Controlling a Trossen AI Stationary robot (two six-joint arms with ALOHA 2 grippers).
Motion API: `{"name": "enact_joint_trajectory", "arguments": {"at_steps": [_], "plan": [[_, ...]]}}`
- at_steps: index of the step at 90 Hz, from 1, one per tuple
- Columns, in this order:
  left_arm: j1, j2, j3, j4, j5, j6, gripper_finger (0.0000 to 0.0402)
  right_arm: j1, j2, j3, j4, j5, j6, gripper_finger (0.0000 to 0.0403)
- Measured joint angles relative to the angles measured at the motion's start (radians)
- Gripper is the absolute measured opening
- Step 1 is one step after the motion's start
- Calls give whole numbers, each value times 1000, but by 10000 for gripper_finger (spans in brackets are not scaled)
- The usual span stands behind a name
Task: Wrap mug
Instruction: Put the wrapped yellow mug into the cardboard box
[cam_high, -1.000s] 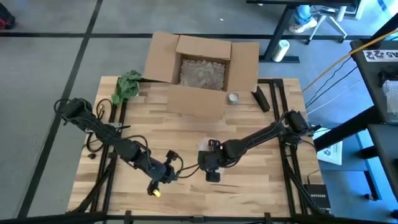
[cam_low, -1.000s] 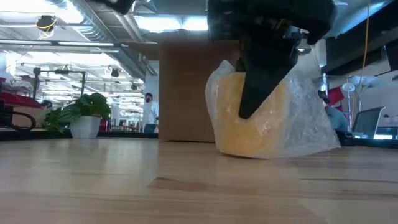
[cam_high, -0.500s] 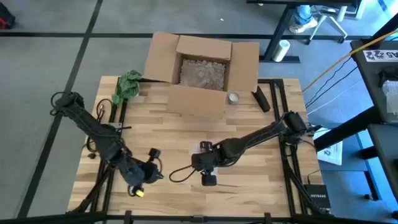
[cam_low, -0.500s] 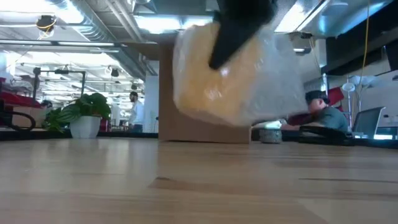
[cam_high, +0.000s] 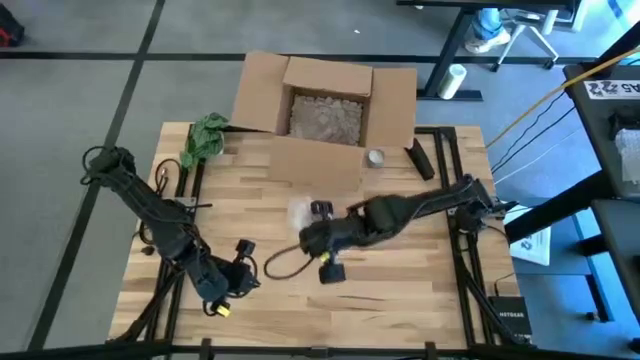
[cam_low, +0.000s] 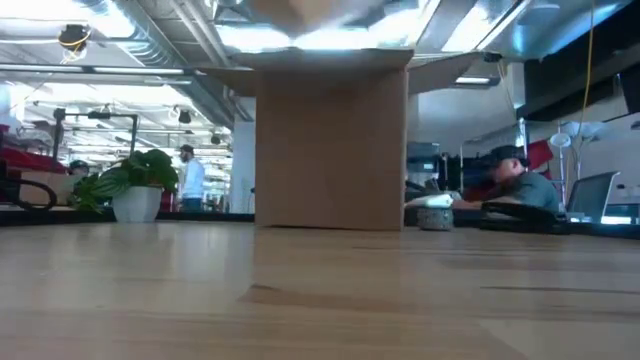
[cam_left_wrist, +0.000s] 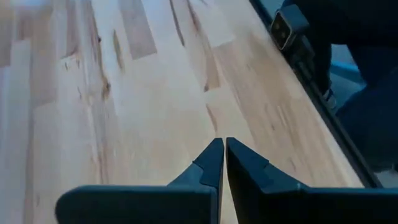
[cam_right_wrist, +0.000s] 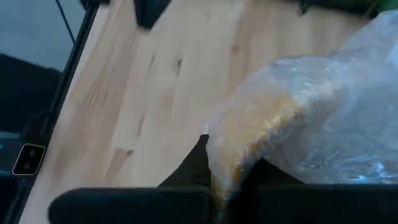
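Right gripper (cam_right_wrist: 227, 180) pinched the yellow mug in clear bubble wrap (cam_right_wrist: 298, 124): slippery, fragile, gripped at rim. Left gripper (cam_left_wrist: 219, 163) pressed together, empty.

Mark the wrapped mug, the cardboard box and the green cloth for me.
wrapped mug (cam_right_wrist: 298, 118): right wrist view, on the bubble wrap over its side.
cardboard box (cam_high: 325, 118): high view, on the filling inside.
green cloth (cam_high: 204, 137): high view, its middle.

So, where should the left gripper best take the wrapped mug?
Probably the loose wrap bulging from the mug on its left, approached from the left: the right gripper clamps the other side and holds it off the table.
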Motion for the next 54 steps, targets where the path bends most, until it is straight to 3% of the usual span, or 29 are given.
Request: {"name": "enact_joint_trajectory", "arguments": {"at_steps": [21, 54], "plan": [[30, 0, -21, 38, -1, 19, 0, -120, -3, 216, -117, -10, -62, 1], [46, 3, -45, 139, -1, 118, 0, -412, -32, 208, -99, -34, -163, 1]]}}
